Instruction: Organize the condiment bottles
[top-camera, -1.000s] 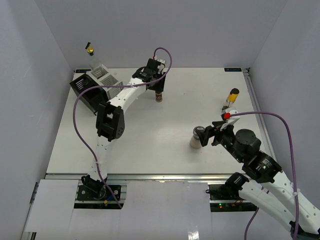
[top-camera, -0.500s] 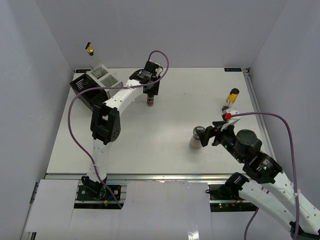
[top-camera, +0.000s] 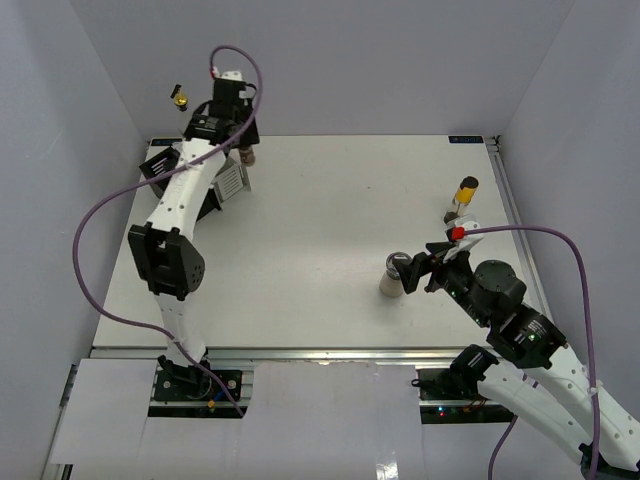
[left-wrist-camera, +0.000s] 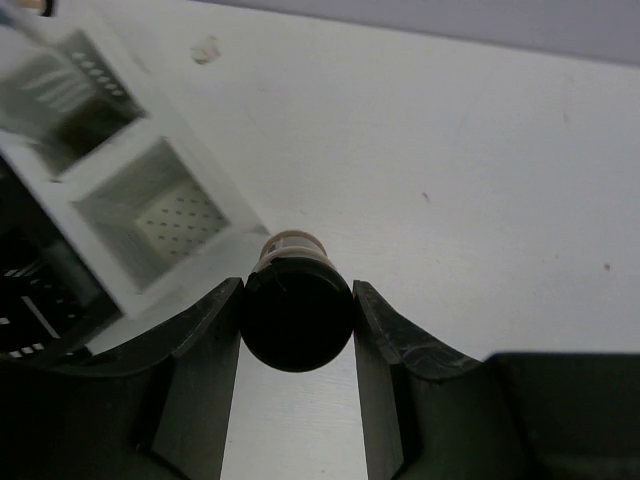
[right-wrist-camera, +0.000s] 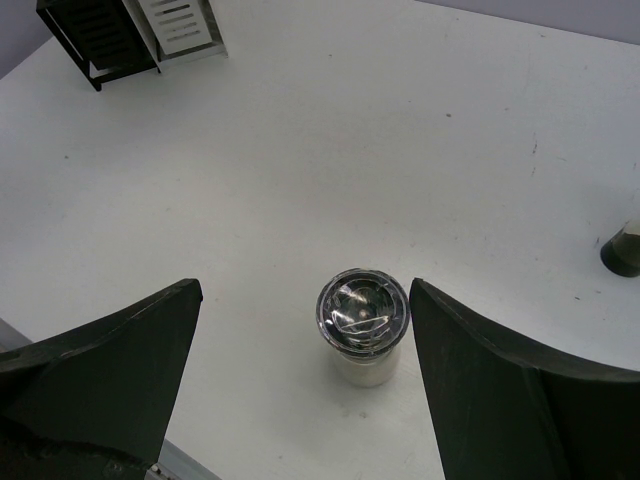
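Nearest the bases, the right gripper (right-wrist-camera: 305, 320) hovers over the cream shaker (right-wrist-camera: 363, 322), its jaws spread wide and touching nothing. The shaker stands upright on the bench (right-wrist-camera: 400, 130), off-centre between the jaws and close to one of them. Beyond it, toward the right edge, the slim bottle with yellow contents (top-camera: 462, 200) stands alone, well apart from the shaker. At the far left, the left gripper (left-wrist-camera: 297, 292) has its jaws clamped on the black cap of the brown spice jar (left-wrist-camera: 297, 312), just beside the white rack (left-wrist-camera: 150, 215); whether the jar rests on the bench I cannot tell. The black rack (right-wrist-camera: 100, 35) sits beside the white one. Farthest back shows the gold pourer of the tall bottle (top-camera: 180, 99), apparently standing by the racks' far corner, its body hidden by the arm
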